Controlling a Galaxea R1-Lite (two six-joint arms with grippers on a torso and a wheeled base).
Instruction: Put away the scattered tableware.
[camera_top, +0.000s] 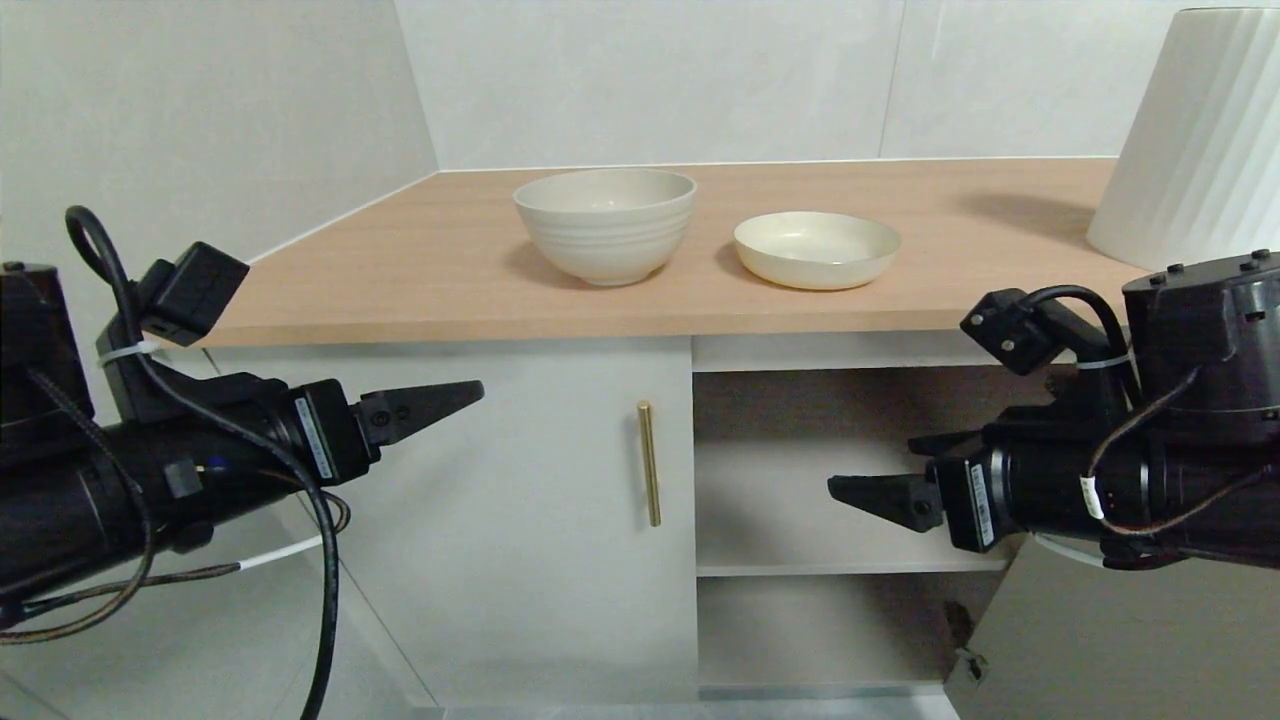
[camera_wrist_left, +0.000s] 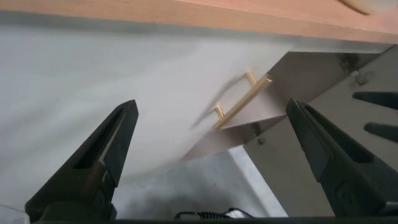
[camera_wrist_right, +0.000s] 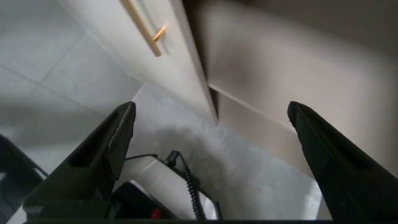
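Bowl (camera_top: 605, 225) beside shallow dish (camera_top: 817, 249), on countertop (camera_top: 420, 275) — cupboard (camera_top: 500, 520) open

- There's a white ribbed object (camera_top: 1200, 140) at the right end of the counter (camera_top: 400, 280), running off the top and right edges; can't name it.
- The cupboard door (camera_top: 1100, 640) is clipped by the bottom edge, its top tucked behind the right arm (camera_top: 1100, 490).
- In the left wrist view, a pale sliver (camera_wrist_left: 367, 5) sits at the edge, too little to identify.
- The left tool (camera_wrist_left: 211, 102) has its finger bases cut off.

R tool (camera_wrist_right: 210, 109) spread wide; cabinet door (camera_wrist_right: 177, 56) w/ gold handle (camera_wrist_right: 144, 26), open shelf (camera_wrist_right: 273, 68) beside it.
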